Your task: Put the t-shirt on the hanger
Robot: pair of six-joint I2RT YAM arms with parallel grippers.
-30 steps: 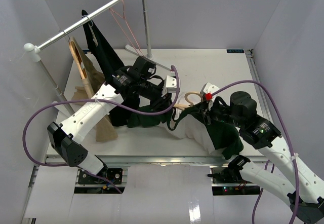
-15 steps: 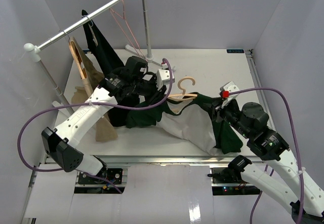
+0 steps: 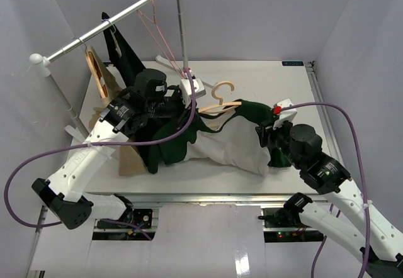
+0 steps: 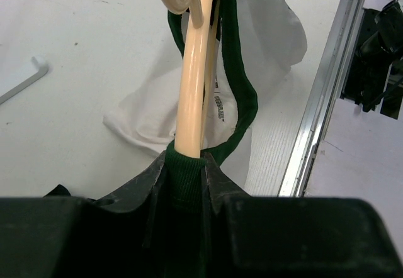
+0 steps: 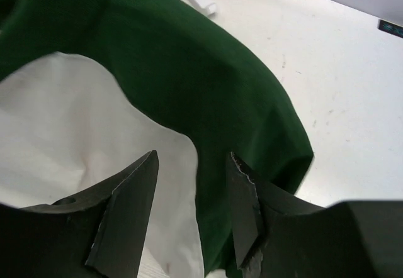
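The dark green t-shirt (image 3: 252,116) with its cream-white panel (image 3: 233,149) hangs over the table between the arms. The wooden hanger (image 3: 217,107) runs through its collar, hook (image 3: 220,90) poking out toward the back. My left gripper (image 3: 186,104) is shut on the hanger arm and the green collar rib; in the left wrist view the hanger (image 4: 192,89) rises from the pinched collar (image 4: 184,171). My right gripper (image 3: 269,134) is open over the shirt's right side; its fingers (image 5: 132,193) straddle the seam of white panel (image 5: 75,121) and green cloth (image 5: 208,70).
A clothes rail (image 3: 107,26) on a stand (image 3: 182,39) crosses the back left, holding a black garment (image 3: 129,58), a tan garment (image 3: 110,92) and a pink wire hanger (image 3: 151,20). The table's front rail (image 3: 189,196) runs below the shirt.
My left gripper has drawn the hanger and collar back and left, stretching the shirt flatter. My right gripper has let go of the shirt's right side and stands open above it.
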